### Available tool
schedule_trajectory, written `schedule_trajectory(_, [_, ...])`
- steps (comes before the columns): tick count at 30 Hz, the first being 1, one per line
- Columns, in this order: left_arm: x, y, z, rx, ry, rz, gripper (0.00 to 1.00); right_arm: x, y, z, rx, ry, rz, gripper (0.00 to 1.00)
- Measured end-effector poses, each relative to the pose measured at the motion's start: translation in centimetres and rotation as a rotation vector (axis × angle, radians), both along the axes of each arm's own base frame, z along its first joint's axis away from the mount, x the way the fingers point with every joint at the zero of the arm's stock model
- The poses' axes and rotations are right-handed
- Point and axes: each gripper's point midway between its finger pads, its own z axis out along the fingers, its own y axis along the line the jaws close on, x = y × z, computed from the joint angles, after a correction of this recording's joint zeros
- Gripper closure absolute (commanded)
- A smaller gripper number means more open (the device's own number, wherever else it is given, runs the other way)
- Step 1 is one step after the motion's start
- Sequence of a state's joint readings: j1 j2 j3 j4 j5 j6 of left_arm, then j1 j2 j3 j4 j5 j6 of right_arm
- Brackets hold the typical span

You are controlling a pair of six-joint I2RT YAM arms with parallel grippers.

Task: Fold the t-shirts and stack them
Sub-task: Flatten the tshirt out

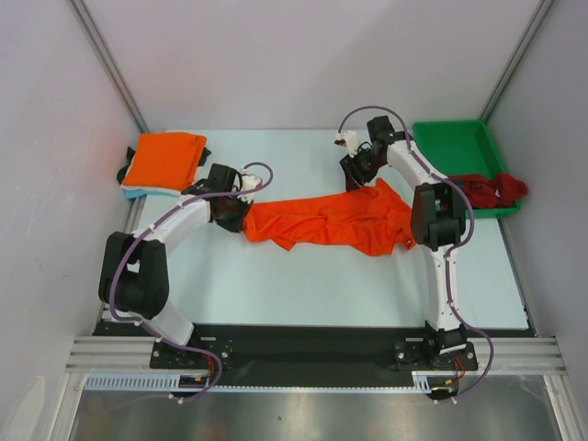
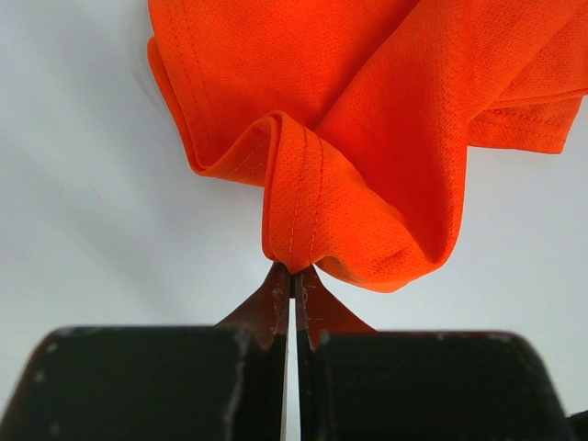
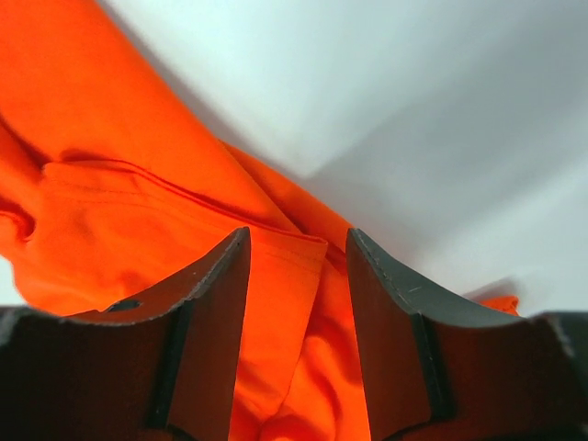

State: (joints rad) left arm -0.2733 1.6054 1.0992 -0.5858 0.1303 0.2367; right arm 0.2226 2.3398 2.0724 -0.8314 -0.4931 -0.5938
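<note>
Overhead, a pale table (image 1: 322, 285) carries everything, seen from above and behind two white robot arms. Largest on it is a bright orange t-shirt (image 1: 331, 220), lying crumpled and drawn out lengthwise across the middle, between the two arms. Next in size is a green plastic tray (image 1: 459, 147) at the far right corner; a dark red t-shirt (image 1: 487, 188) lies bunched along its near side and spills over its right rim. At the far left corner sits a folded orange t-shirt (image 1: 163, 161), stacked on a pale blue folded t-shirt (image 1: 138, 193) whose edge shows just beneath it. The left gripper (image 1: 241, 219) meets the left end of the long shirt, and the right gripper (image 1: 365, 181) is over its far right part. The wrist cameras show what the overhead view cannot. On the left wrist, the left gripper's tips (image 2: 294, 276) are pressed together, pinching a stitched hem, and the cloth rises from them in a fold. On the right wrist, the right gripper's fingers (image 3: 216, 303) are spread apart with a hemmed edge of the orange cloth between them; whether they touch it cannot be told.
</note>
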Motion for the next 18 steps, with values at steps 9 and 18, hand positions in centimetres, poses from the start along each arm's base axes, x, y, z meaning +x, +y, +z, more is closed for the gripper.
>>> schedule_trajectory(9, [0.0, 0.1, -0.4, 0.002, 0.012, 0.004, 1.0, 0.1, -0.8, -2.0, -0.037, 0.027, -0.017, 0.51])
schedule_trajectory(18, [0.0, 0.2, -0.6, 0.004, 0.016, 0.005, 0.99, 0.1, -1.1, -2.5, -0.042, 0.031, -0.012, 0.76])
